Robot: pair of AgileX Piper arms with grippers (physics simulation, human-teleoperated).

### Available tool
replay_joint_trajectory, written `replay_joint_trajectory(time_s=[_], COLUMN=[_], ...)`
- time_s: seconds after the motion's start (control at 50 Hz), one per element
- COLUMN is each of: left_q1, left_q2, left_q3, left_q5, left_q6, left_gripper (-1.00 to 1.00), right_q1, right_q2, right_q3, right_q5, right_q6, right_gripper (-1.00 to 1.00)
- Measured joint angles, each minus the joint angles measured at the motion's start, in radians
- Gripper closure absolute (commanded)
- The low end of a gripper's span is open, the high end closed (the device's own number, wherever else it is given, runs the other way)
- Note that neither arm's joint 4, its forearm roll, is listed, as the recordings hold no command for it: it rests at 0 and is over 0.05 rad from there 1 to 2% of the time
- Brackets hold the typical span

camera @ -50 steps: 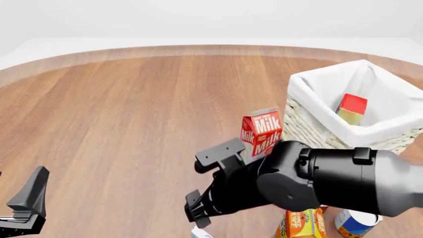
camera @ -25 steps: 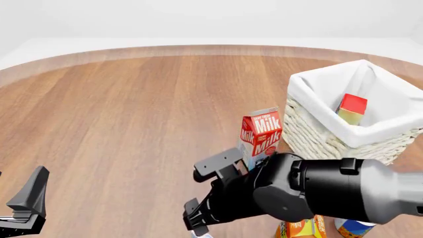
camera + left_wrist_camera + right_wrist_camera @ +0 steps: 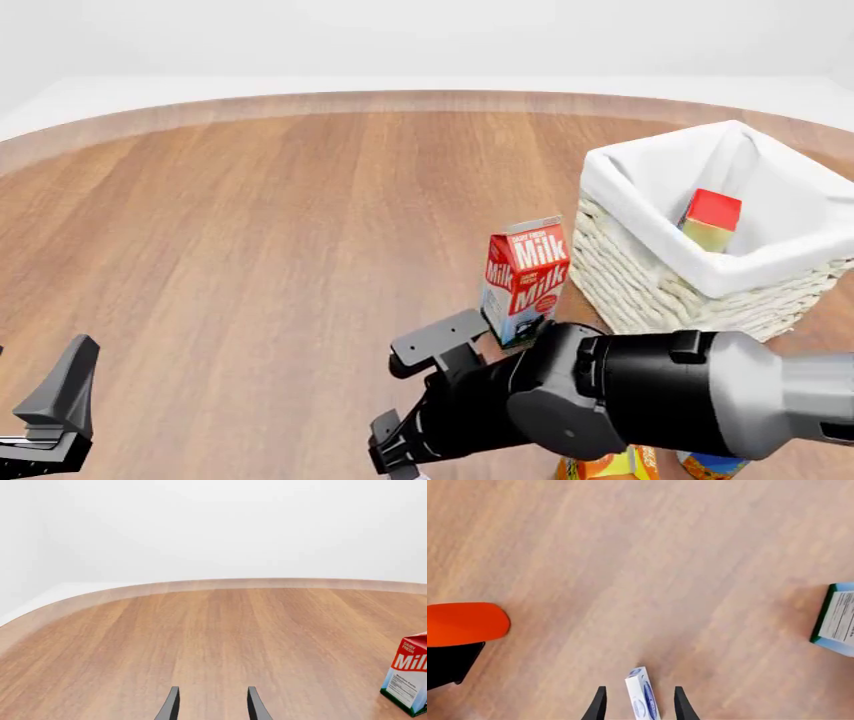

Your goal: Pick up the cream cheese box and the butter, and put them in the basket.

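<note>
Cream cheese box [image 3: 642,692] — on the table between the spread, empty fingers of the right gripper [image 3: 638,706]; light, stiff, slick card, best pinched across its narrow faces. Left gripper [image 3: 211,705] — parted, empty, idle at seven o'clock. Milk carton [image 3: 526,278] — centre. Basket [image 3: 667,275] — two o'clock, butter [image 3: 709,220] inside. The right arm has sunk lower than a second ago.

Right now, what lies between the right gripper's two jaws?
In the right wrist view, the cream cheese box lies on the table between the open jaws of the right gripper; whether they touch it cannot be told.
</note>
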Motion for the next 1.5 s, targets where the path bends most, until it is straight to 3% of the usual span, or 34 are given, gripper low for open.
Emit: replay_joint_trajectory(time_s=[1.5], left_q1=[0.0], left_q2=[0.0], left_q3=[0.0], left_q5=[0.0], left_q6=[0.0], left_gripper=[-1.0], right_q1=[0.048], right_q2=[0.074], right_q3=[0.113], right_q5=[-0.145], right_q6=[0.073], right_gripper=[-1.0])
